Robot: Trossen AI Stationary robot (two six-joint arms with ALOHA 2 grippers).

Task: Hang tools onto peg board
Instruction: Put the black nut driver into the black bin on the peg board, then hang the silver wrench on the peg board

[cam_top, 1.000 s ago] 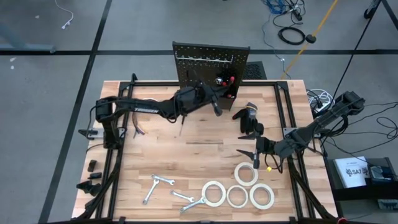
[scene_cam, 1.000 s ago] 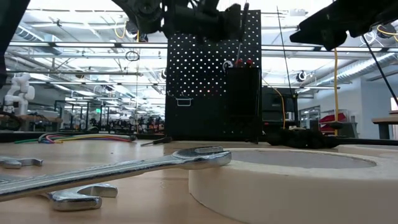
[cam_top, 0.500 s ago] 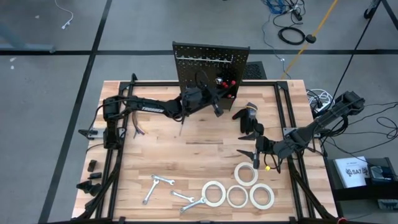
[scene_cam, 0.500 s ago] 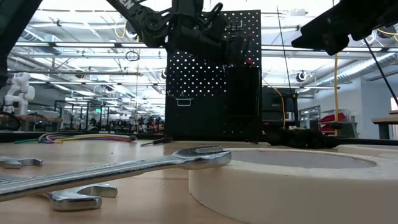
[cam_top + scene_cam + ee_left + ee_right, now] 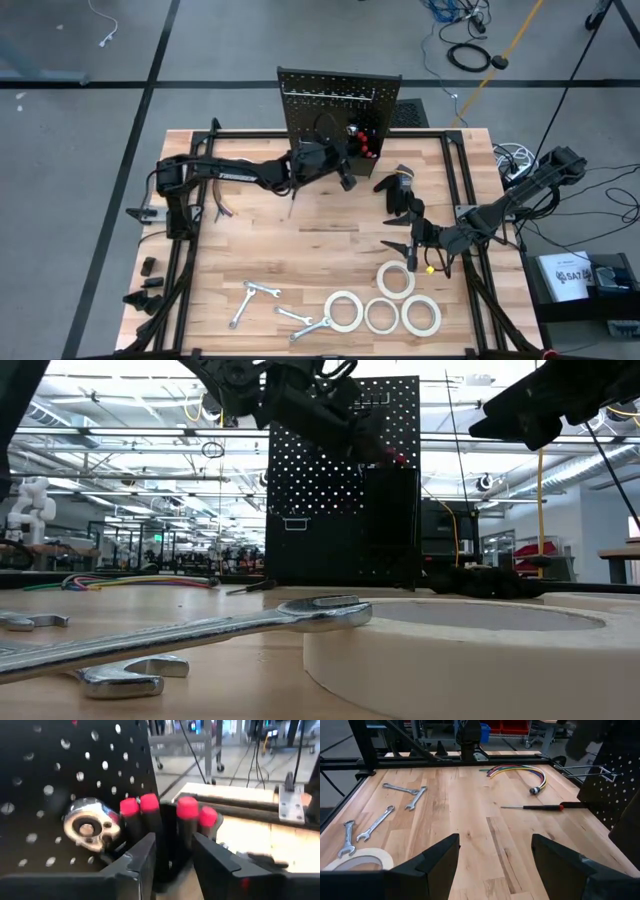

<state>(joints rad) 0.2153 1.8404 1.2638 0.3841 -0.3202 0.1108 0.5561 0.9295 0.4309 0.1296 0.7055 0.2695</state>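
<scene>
The black peg board [image 5: 338, 100] stands upright at the table's far edge, with a small black bin [image 5: 366, 143] on its front. Several red-topped screwdrivers [image 5: 150, 807] stand in the bin, beside a silver ratchet head [image 5: 90, 826] on the board. My left gripper [image 5: 174, 845] is open right at the bin. Its fingers stand on either side of one screwdriver handle [image 5: 186, 810], and no touch shows. My right gripper [image 5: 411, 255] hangs open above the table's right half, with nothing between its fingers. Wrenches [image 5: 262, 298] and white tape rolls [image 5: 343, 310] lie near the front edge.
A thin red-and-black screwdriver [image 5: 540, 806] lies on the table in front of the board, beside a bundle of coloured cables [image 5: 520, 771]. A black glove [image 5: 398, 190] lies right of the bin. Black frame rails [image 5: 455, 180] run along the table's sides.
My left gripper carried a screwdriver upright above the bin, then went down toward the bin with it. The screwdriver now stands in the bin with its red top at the rim, and the gripper has opened, still right at the bin.
</scene>
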